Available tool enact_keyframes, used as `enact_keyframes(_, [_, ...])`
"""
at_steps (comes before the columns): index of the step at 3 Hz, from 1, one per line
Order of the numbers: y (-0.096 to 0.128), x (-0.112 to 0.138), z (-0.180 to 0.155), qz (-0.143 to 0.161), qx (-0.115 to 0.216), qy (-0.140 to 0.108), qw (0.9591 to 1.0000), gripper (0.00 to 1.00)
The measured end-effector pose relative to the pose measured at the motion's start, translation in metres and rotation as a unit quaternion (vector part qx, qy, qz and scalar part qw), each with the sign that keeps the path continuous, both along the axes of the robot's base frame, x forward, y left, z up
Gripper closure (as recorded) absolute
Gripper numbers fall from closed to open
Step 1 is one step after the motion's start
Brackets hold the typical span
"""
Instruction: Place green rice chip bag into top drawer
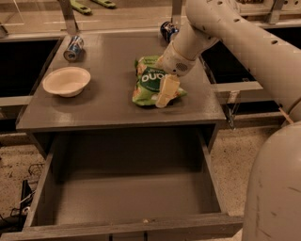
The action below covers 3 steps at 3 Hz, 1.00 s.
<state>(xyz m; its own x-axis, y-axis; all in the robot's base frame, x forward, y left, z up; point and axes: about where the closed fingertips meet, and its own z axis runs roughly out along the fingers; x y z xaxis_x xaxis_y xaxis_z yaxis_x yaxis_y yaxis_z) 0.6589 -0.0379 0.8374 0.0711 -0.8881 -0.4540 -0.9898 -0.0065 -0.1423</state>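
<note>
The green rice chip bag (148,84) lies on the grey table (103,110), right of its middle. My gripper (164,92) reaches down from the upper right and is on the bag's right side, covering part of it. The top drawer (127,197) is pulled wide open below the table's front edge, and its grey inside holds nothing. Its front panel runs along the bottom of the view.
A white bowl (67,81) stands on the table's left. One blue soda can (74,48) lies at the back left, another (168,30) at the back behind my arm. Green objects (81,6) lie on a far surface. My robot body (277,188) fills the lower right.
</note>
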Motion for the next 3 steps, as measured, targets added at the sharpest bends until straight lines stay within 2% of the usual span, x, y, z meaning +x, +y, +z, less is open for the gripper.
enact_keyframes(1, [0.0000,0.0000,0.0000,0.000,0.000,0.000,1.0000,0.50])
enact_keyframes(3, [0.0000,0.0000,-0.0001,0.000,0.000,0.000,1.0000,0.96])
